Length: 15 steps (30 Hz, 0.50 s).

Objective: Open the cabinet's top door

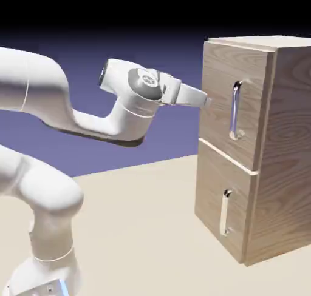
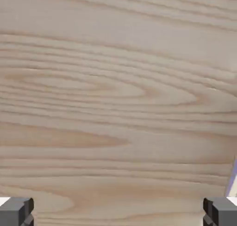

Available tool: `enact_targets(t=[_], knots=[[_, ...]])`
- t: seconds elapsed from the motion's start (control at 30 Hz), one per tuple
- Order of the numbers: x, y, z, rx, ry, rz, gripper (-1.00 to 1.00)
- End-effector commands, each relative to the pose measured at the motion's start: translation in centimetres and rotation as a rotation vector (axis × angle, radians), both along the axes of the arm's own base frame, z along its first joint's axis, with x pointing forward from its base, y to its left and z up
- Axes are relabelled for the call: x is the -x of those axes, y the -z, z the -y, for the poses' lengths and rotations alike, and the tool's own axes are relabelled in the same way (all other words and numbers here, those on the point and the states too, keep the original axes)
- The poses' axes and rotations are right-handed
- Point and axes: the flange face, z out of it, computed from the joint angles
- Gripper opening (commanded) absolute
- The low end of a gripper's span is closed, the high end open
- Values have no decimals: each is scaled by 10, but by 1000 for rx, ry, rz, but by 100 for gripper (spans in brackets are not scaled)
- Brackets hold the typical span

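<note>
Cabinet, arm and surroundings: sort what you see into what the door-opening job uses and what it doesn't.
Belongs to the job:
- top door
- its long handle
- open jaws

Not needed:
- lower door
- its shorter handle

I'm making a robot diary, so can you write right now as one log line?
hand: open, nothing held | top door: shut | top handle: not gripped | bottom door: shut
</note>
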Motion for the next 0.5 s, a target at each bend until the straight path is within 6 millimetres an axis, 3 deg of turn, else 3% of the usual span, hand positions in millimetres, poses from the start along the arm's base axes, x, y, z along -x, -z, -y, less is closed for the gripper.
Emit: enact_targets(t=[0.0,0.47], knots=[[1,0,3,-3,0,13,0],[-1,21,50,-55,-11,182,0]])
